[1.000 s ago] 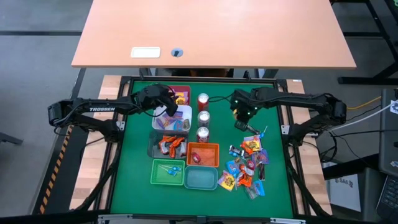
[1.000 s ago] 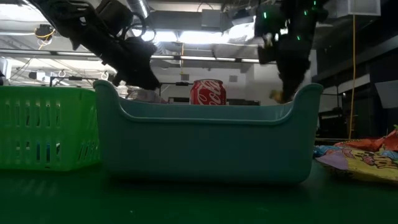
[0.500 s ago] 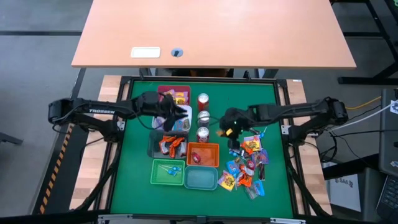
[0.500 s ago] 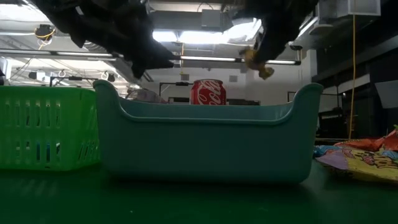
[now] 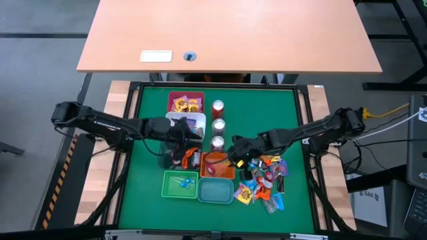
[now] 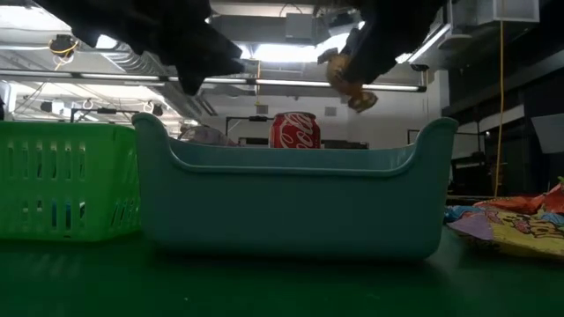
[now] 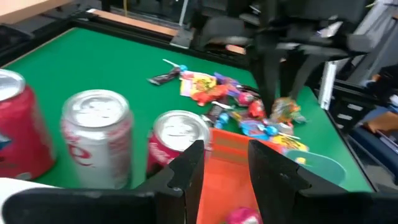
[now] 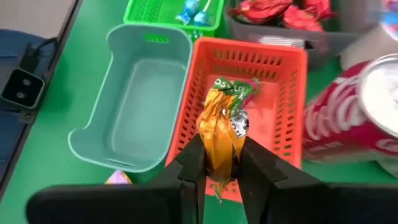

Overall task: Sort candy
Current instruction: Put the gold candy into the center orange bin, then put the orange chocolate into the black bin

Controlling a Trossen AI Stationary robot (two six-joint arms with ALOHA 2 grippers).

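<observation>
Bins: orange (image 8: 261,87), teal (image 8: 134,106), green (image 5: 179,185). Cans (image 5: 218,125): red and silver. Held sweet (image 8: 222,127): orange-gold wrapper. Table (image 5: 147,200): green.

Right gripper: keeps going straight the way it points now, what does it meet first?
Likely the orange bin. The right gripper, shut on an orange-wrapped candy, points down into it; the candy would touch first. Height above the bin is unclear.

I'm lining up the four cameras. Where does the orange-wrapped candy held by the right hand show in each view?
High: candy small, at the orange bin's right edge.
Low: upper middle, hanging above the teal bin.
Left wrist: right of centre, under the right hand.
Right wrist: centre, over the orange bin.
Shared landmark: the red can beside the orange bin.
</observation>
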